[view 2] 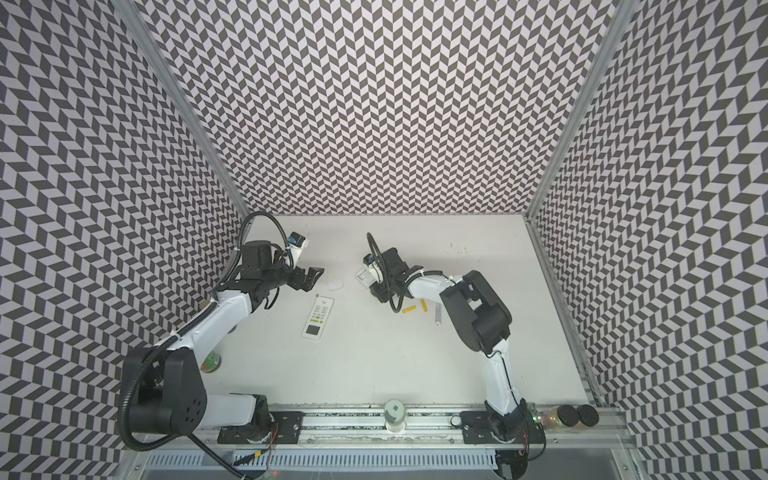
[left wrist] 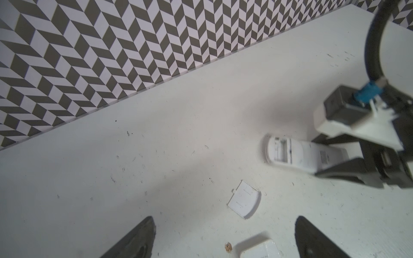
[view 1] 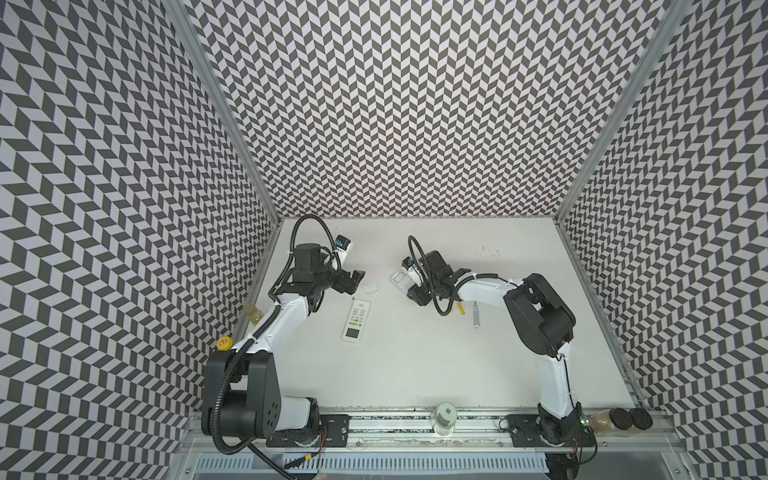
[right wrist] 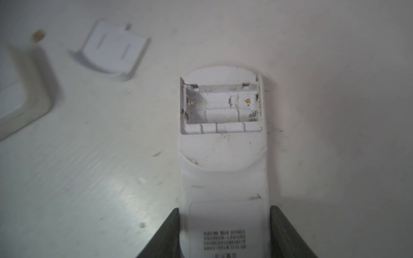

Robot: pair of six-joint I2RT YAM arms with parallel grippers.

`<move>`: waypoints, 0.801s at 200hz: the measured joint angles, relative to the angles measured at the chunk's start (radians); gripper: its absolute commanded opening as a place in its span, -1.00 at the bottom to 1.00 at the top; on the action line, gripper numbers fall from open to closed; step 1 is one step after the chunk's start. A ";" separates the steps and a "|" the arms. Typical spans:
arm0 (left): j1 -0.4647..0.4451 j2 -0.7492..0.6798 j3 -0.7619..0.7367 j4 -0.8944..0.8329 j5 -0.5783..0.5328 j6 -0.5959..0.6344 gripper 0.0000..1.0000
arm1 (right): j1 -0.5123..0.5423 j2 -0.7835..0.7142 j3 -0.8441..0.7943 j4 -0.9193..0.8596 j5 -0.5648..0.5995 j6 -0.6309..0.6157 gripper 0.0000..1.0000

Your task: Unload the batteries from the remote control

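Toward the back of the surface [view 1: 415, 365], right fingers [right wrist: 165, 234] pinching the face-down white remote [right wrist: 223, 156], battery bay [right wrist: 221, 105] empty, label [right wrist: 224, 241] print too blurry to read, two yellow batteries [view 2: 409, 309] loose nearby, left fingers [left wrist: 138, 239] spread wide

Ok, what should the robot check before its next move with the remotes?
1. Battery bay of the white face-down remote control empty: ok, only springs show.
2. Right gripper holding that remote: ok, fingers press both sides.
3. White plastic battery cover off: ok, lying apart on the white table.
4. Left gripper free: ok, open, nothing between.
5. White face-up remote control with green buttons unloaded: cannot tell, its back is hidden.
6. All batteries out: cannot tell; only two yellow cylindrical batteries show on the table.
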 measured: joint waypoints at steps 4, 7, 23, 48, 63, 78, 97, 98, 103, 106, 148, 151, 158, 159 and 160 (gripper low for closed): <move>-0.006 0.000 0.002 -0.009 -0.001 0.002 0.93 | -0.018 0.006 0.007 0.003 0.009 0.012 -0.14; -0.011 -0.002 0.003 -0.016 -0.002 0.004 0.93 | -0.031 0.009 0.011 0.004 0.015 0.023 -0.14; -0.037 -0.013 0.003 -0.056 -0.002 0.010 0.92 | -0.100 0.027 0.037 0.006 0.038 0.068 -0.14; -0.068 -0.023 0.002 -0.126 -0.021 0.022 0.92 | -0.185 0.030 0.035 0.016 0.074 0.127 -0.10; -0.084 -0.025 -0.018 -0.161 -0.042 0.038 0.93 | -0.222 0.029 0.027 0.033 0.088 0.158 -0.03; -0.095 -0.036 -0.066 -0.179 -0.054 0.051 0.94 | -0.237 0.020 0.009 0.054 0.090 0.177 0.13; -0.103 -0.051 -0.126 -0.214 -0.072 0.070 0.95 | -0.242 0.001 -0.025 0.068 0.093 0.188 0.26; -0.103 -0.052 -0.130 -0.218 -0.074 0.073 0.95 | -0.242 -0.001 -0.027 0.069 0.093 0.190 0.26; -0.103 -0.056 -0.139 -0.228 -0.079 0.078 0.95 | -0.241 -0.005 -0.035 0.069 0.093 0.192 0.29; -0.103 -0.058 -0.144 -0.233 -0.082 0.083 0.95 | -0.241 -0.009 -0.040 0.069 0.092 0.193 0.30; -0.131 -0.071 -0.177 -0.280 -0.161 0.152 0.96 | -0.240 -0.112 -0.149 0.097 0.088 0.218 0.99; -0.135 -0.071 -0.184 -0.282 -0.165 0.156 0.97 | -0.240 -0.123 -0.157 0.100 0.087 0.219 0.99; -0.143 -0.073 -0.203 -0.286 -0.175 0.169 0.97 | -0.240 -0.152 -0.180 0.109 0.087 0.223 0.99; -0.144 -0.073 -0.204 -0.286 -0.176 0.170 0.97 | -0.240 -0.158 -0.185 0.112 0.089 0.224 0.99; -0.145 -0.073 -0.208 -0.286 -0.178 0.172 0.97 | -0.240 -0.161 -0.187 0.113 0.088 0.225 0.99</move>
